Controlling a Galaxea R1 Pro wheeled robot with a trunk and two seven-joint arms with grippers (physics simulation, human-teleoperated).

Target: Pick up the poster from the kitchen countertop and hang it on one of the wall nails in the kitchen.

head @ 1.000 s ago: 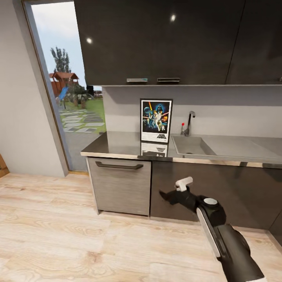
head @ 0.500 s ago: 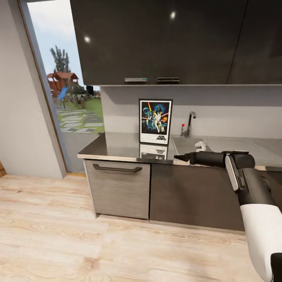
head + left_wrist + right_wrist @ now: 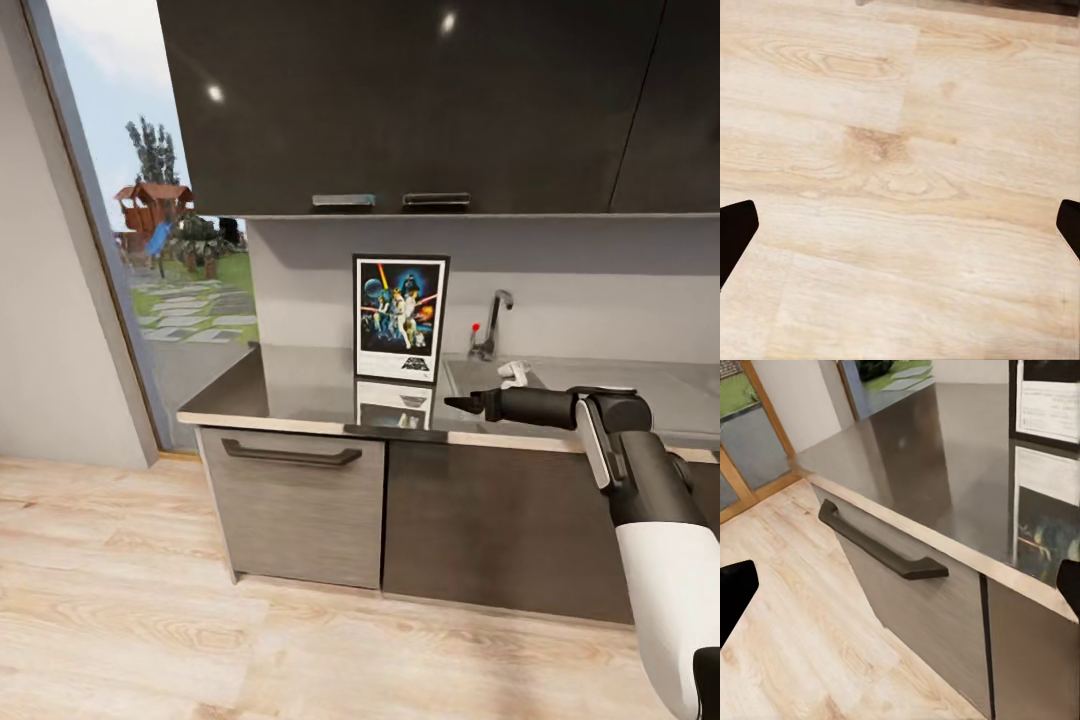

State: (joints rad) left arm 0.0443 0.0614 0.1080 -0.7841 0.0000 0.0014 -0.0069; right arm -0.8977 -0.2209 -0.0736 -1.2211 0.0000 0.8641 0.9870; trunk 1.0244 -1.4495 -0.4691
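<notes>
The poster (image 3: 400,318) stands upright on the kitchen countertop (image 3: 290,385), leaning against the pale back wall, left of the sink; its mirror image shows in the glossy slab. My right gripper (image 3: 455,404) hovers at counter-edge height, a little right of and in front of the poster, apart from it. In the right wrist view the poster's white lower border (image 3: 1047,409) is ahead, and the dark fingertips (image 3: 735,594) stand far apart, open and empty. My left gripper (image 3: 900,232) is open over the wooden floor. The wall nails are out of view.
Dark upper cabinets (image 3: 400,100) hang above the counter. A sink (image 3: 480,380) with a tap (image 3: 492,325) lies right of the poster. Below is a drawer with a long handle (image 3: 290,455). A glass door (image 3: 160,250) to the garden stands on the left.
My right arm swung up from in front of the lower cabinets to counter-edge height. The camera has moved nearer the counter, and the poster has kept its place.
</notes>
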